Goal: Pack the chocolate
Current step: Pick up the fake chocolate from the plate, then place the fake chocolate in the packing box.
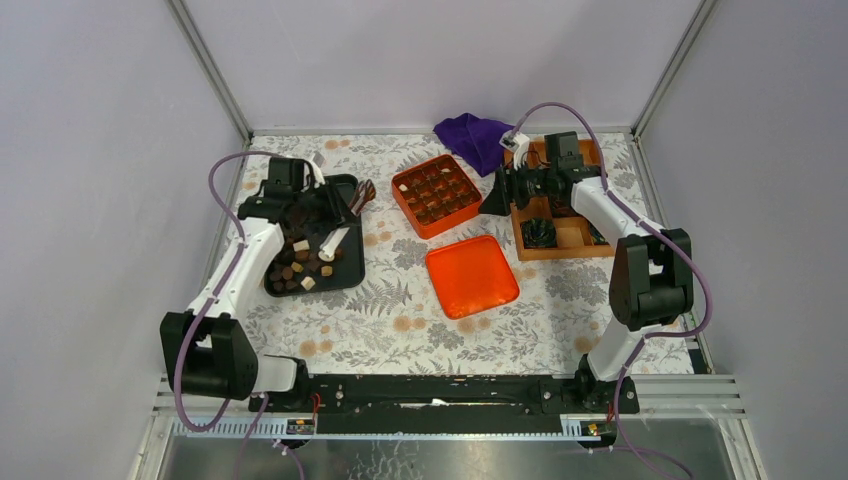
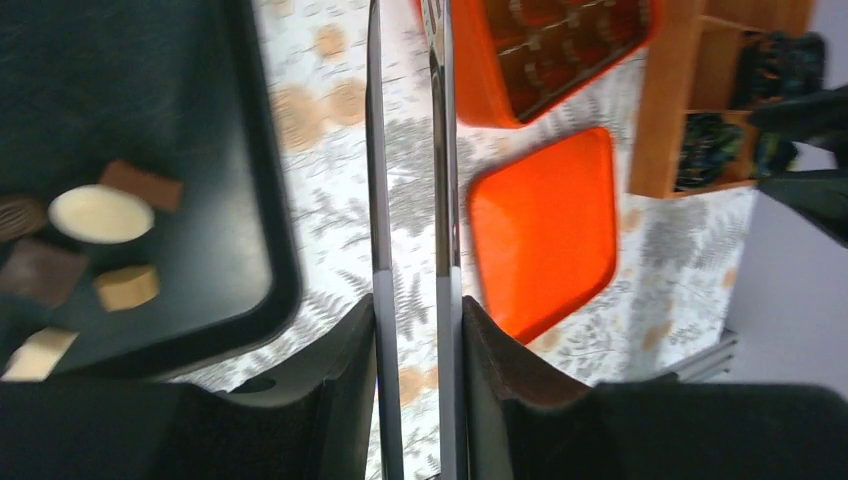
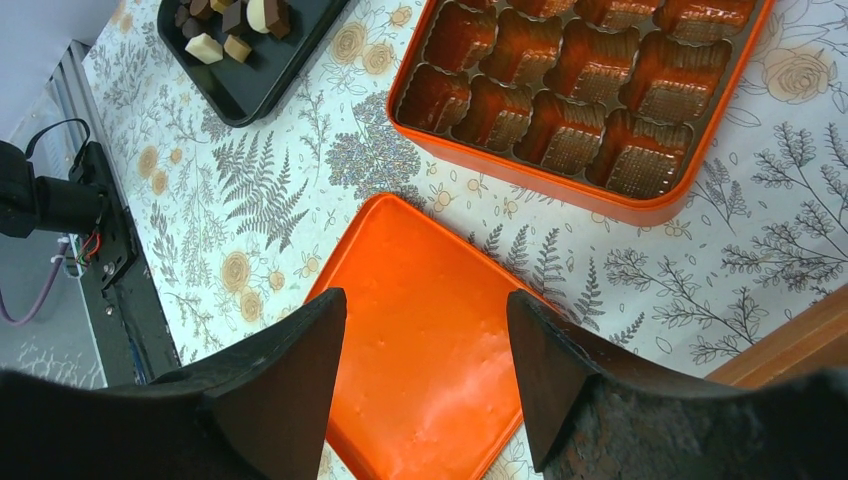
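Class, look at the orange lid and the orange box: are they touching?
Apart. The right wrist view shows a strip of flowered tablecloth between the orange lid and the orange box.

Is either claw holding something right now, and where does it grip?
The left gripper holds thin metal tongs, its fingers squeezing the two blades from outside, most of their length sticking out ahead. The right gripper is open and empty.

Plain pale lilac-grey walls (image 1: 420, 55) stand behind and to either side of the jaws, joined at the far corners by aluminium posts (image 1: 212, 70), while beneath the jaws spreads an evenly lit tabletop (image 1: 390, 320) printed with grey ferns and tan flowers.
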Action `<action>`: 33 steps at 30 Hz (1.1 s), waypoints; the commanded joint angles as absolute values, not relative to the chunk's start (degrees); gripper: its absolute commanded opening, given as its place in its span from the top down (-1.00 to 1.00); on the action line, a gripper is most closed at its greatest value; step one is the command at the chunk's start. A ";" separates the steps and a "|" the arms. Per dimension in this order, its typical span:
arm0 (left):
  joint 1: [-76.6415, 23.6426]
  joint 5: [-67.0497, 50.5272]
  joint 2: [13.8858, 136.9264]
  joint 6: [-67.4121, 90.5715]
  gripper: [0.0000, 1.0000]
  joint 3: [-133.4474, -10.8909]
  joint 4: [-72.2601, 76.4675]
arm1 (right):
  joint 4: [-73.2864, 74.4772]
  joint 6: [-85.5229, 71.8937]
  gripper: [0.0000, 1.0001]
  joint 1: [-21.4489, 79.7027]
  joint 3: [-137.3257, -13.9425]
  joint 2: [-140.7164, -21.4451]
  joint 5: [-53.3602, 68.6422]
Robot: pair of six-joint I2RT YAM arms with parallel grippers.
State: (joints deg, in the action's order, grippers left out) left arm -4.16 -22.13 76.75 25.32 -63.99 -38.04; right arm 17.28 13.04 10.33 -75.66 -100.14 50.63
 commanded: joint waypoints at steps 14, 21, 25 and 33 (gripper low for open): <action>-20.83 -21.50 94.41 34.40 1.00 -77.79 -13.85 | 12.75 10.29 -0.36 7.39 -73.41 -98.27 49.93; -23.38 -16.54 102.64 31.27 1.00 -85.83 -16.28 | 12.33 10.10 -0.36 7.03 -72.78 -97.91 49.91; -23.81 -14.88 106.34 29.73 1.00 -89.68 -17.52 | 12.23 9.85 -0.37 7.04 -72.77 -98.00 50.14; -24.67 -13.62 111.18 27.75 0.94 -94.26 -20.13 | 12.22 9.77 -0.37 6.94 -72.66 -98.00 50.18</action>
